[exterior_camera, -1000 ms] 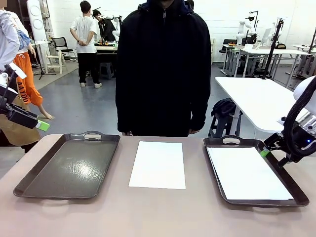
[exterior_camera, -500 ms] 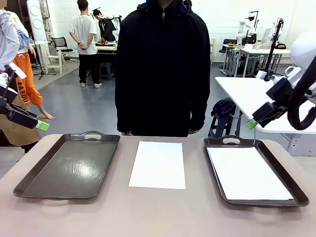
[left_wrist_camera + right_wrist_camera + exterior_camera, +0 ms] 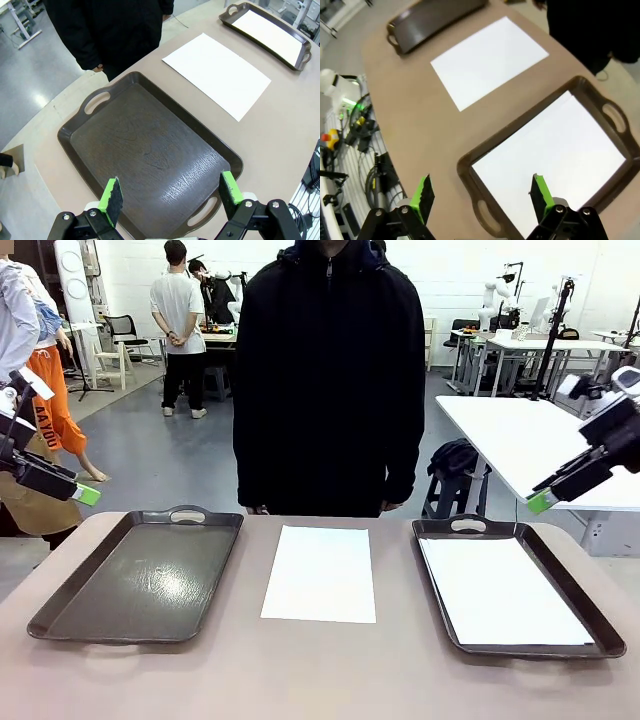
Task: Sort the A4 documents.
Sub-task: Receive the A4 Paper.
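Note:
One white A4 document [image 3: 320,573] lies flat on the table between the two trays; it also shows in the left wrist view [image 3: 216,73] and the right wrist view [image 3: 487,60]. A second sheet [image 3: 502,592] rests inside the right dark tray [image 3: 600,626], seen from above by the right wrist camera [image 3: 555,165]. My left gripper [image 3: 170,194] hovers open over the bare left tray [image 3: 80,127], high at the table's left edge [image 3: 86,494]. My right gripper [image 3: 481,194] is open, raised above the right tray's outer side [image 3: 541,502]. Neither holds anything.
A person in a black jacket [image 3: 330,380] stands at the far edge of the table, hands down. The left tray [image 3: 60,615] holds nothing. A white table [image 3: 520,440] stands behind at right. Bare tabletop runs along the near edge.
My right gripper has risen from the right tray's outer rim to well above it and swung outward. The left arm and both sheets have stayed put.

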You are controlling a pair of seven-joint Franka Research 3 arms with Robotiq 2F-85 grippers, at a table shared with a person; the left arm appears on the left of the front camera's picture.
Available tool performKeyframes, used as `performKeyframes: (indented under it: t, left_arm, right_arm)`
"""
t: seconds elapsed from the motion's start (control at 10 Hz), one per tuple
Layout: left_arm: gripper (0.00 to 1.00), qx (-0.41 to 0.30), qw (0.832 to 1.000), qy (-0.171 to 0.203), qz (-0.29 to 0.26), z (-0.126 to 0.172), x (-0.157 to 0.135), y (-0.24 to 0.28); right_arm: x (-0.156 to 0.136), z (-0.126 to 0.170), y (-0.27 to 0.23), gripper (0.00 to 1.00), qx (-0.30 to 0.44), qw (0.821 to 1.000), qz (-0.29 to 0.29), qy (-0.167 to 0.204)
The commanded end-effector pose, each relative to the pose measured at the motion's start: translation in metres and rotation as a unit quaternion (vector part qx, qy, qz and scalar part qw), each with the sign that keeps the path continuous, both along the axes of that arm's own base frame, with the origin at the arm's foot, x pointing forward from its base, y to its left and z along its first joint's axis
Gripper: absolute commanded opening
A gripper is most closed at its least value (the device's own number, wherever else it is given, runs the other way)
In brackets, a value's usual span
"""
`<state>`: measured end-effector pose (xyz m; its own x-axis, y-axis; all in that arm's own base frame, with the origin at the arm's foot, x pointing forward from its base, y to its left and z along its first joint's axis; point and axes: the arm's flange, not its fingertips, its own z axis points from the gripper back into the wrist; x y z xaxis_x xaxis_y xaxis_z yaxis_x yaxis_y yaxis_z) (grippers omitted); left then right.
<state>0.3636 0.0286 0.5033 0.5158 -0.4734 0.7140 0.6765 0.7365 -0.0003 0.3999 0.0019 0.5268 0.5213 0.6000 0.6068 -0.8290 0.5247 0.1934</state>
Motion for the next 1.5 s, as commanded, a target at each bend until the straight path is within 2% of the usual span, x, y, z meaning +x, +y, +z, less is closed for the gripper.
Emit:
performKeyframes:
  t: [0.0, 0.4, 1.4]
  left_arm:
    - [1.0, -0.003, 1.0, -0.003, -0.011, -0.002, 0.001, 0.004]
    - [1.0, -0.003, 1.0, -0.003, -0.011, -0.002, 0.001, 0.004]
    - [1.0, -0.003, 1.0, -0.003, -0.011, -0.002, 0.001, 0.004]
  right_arm:
    - [-0.013, 0.003, -0.01, 1.0, 0.044, 0.999, 0.007, -0.018]
    - [-0.014, 0.007, -0.019, 1.0, 0.069, 0.998, 0.003, -0.012]
    - [-0.013, 0.01, -0.018, 1.0, 0.056, 0.998, -0.006, 0.0]
